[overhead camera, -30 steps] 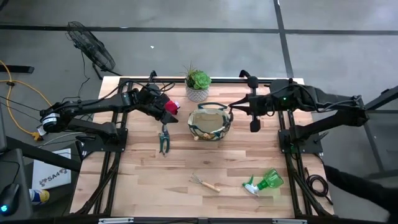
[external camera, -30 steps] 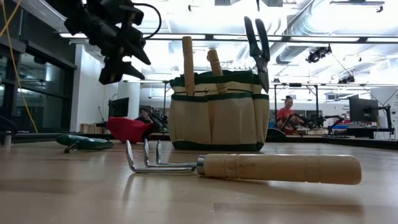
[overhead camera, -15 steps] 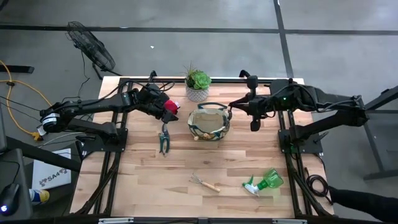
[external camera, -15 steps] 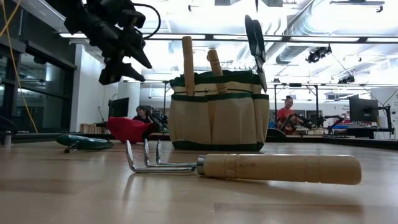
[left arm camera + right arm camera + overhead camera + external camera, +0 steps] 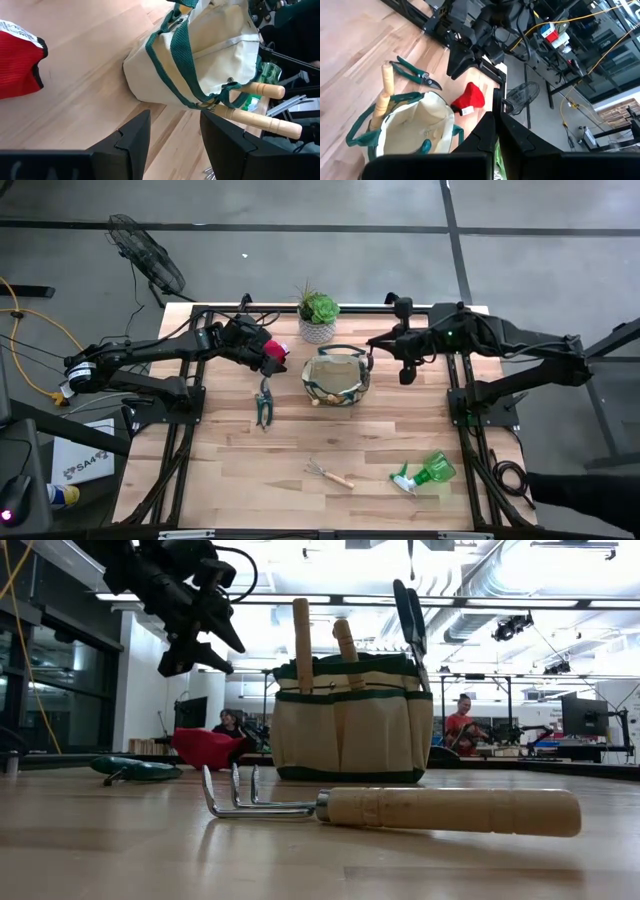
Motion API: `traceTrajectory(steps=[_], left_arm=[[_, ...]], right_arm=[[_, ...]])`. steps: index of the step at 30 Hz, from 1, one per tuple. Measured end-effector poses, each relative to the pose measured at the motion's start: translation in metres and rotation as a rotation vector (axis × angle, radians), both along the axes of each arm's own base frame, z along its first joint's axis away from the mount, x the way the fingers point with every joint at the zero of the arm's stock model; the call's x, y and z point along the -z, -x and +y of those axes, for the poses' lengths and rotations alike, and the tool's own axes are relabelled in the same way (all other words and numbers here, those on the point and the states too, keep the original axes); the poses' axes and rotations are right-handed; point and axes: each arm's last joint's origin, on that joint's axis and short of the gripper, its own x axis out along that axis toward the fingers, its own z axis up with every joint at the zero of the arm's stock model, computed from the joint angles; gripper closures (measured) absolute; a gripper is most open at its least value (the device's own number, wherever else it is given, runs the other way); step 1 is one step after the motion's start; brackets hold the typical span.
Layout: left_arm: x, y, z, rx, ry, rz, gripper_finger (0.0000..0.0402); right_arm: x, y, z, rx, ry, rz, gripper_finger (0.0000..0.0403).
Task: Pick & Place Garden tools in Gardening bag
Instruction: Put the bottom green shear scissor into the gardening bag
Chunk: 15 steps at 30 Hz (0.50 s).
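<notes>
The gardening bag [image 5: 337, 376] stands at the table's middle far part, with two wooden trowel handles [image 5: 303, 635] sticking up out of it. My right gripper [image 5: 372, 345] is over the bag's right rim, shut on dark pruning shears [image 5: 408, 618]. My left gripper [image 5: 266, 352] is open in the air above the red glove [image 5: 279, 352], which lies flat on the table left of the bag. In the left wrist view the open fingers [image 5: 136, 135] frame bare table, with the bag [image 5: 200, 55] beyond them. My right gripper pinches the shears between its two shut fingers. The fingers hide which part they are on. The shears hang about upright, edge-on in the low view, their lower end [image 5: 424, 675] at the bag's right rim.
Second pruning shears [image 5: 264, 405] lie in front of the glove. A hand rake [image 5: 330, 475] and a green spray bottle [image 5: 428, 473] lie near the front edge. A succulent in a white pot [image 5: 318, 317] stands behind the bag. People show in the room beyond [image 5: 463, 720].
My right gripper has shifted a little toward the far edge, still shut. The held shears have turned about: their two arms showed apart a second ago and now show edge-on, slightly nearer the bag's middle.
</notes>
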Motion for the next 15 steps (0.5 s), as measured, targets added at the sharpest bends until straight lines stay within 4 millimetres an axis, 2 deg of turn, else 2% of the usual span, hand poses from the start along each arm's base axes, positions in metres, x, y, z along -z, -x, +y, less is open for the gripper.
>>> traceTrajectory(steps=[15], left_arm=[[0.0, 0.0, 0.0, -0.001, -0.001, 0.001, 0.0233]], right_arm=[[0.0082, 0.0033, 0.0059, -0.049, -0.098, 0.081, 0.0399]])
